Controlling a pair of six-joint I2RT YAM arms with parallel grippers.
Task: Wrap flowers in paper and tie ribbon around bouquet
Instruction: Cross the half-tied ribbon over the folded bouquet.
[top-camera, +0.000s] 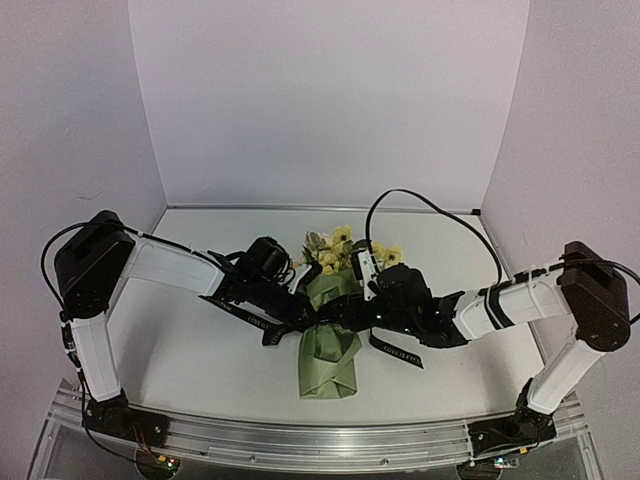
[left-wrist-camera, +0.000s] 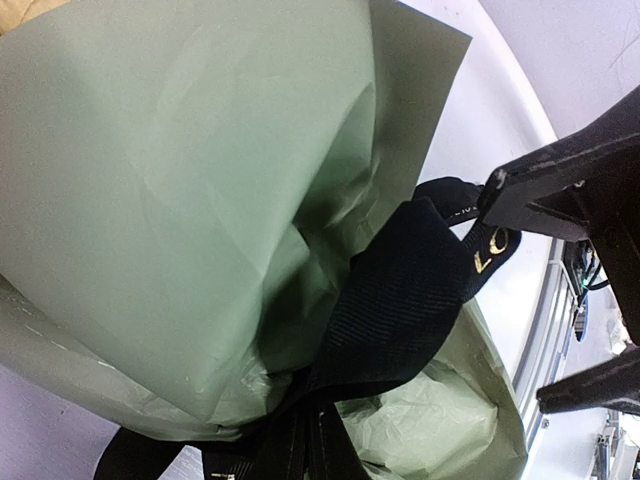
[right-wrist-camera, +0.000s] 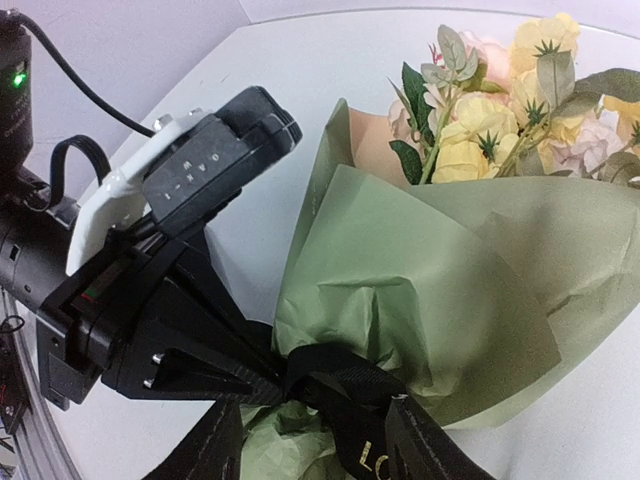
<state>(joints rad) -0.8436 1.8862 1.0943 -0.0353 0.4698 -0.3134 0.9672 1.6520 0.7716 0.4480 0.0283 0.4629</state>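
The bouquet lies in the middle of the table, its flowers (top-camera: 335, 250) pointing away and the olive paper (top-camera: 330, 360) cone towards me. A black ribbon (top-camera: 240, 312) is wound round the cone's waist, and its tails trail left and right. My left gripper (top-camera: 298, 312) presses in from the left, shut on the ribbon (left-wrist-camera: 400, 300) at the knot. My right gripper (right-wrist-camera: 315, 405) is at the waist from the right. Its jaws stand apart and the lettered ribbon (right-wrist-camera: 340, 370) runs loose between them. Yellow and cream flowers (right-wrist-camera: 490, 110) show above the paper (right-wrist-camera: 430, 290).
White walls close in the table at the back and on both sides. An aluminium rail (top-camera: 320, 440) runs along the near edge by the arm bases. The right arm's black cable (top-camera: 430, 210) arches over the table behind the bouquet.
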